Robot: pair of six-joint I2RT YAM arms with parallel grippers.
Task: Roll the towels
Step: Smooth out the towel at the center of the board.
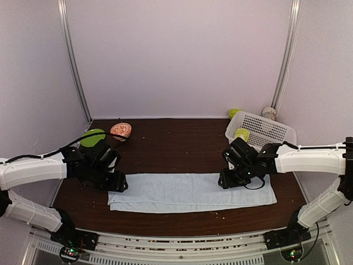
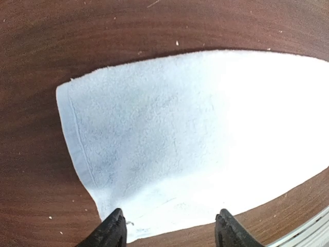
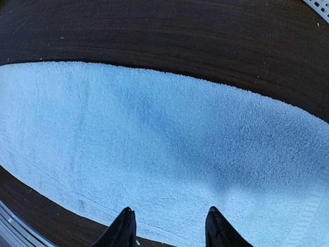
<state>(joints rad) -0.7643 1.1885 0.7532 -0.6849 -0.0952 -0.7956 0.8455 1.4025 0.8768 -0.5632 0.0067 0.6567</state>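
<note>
The pale blue towel lies spread flat across the dark wooden table near the front edge. My left gripper hovers over its left end, open and empty; in the left wrist view the towel fills the frame with its hemmed left edge showing, and my gripper spans the near edge. My right gripper is over the towel's right part, open and empty; in the right wrist view it sits above the towel near its hem. The lime-green and cream towel is out of view.
A white perforated basket with a green thing inside stands at the back right. A green plate and a patterned bowl sit at the back left. A white cup stands behind the basket.
</note>
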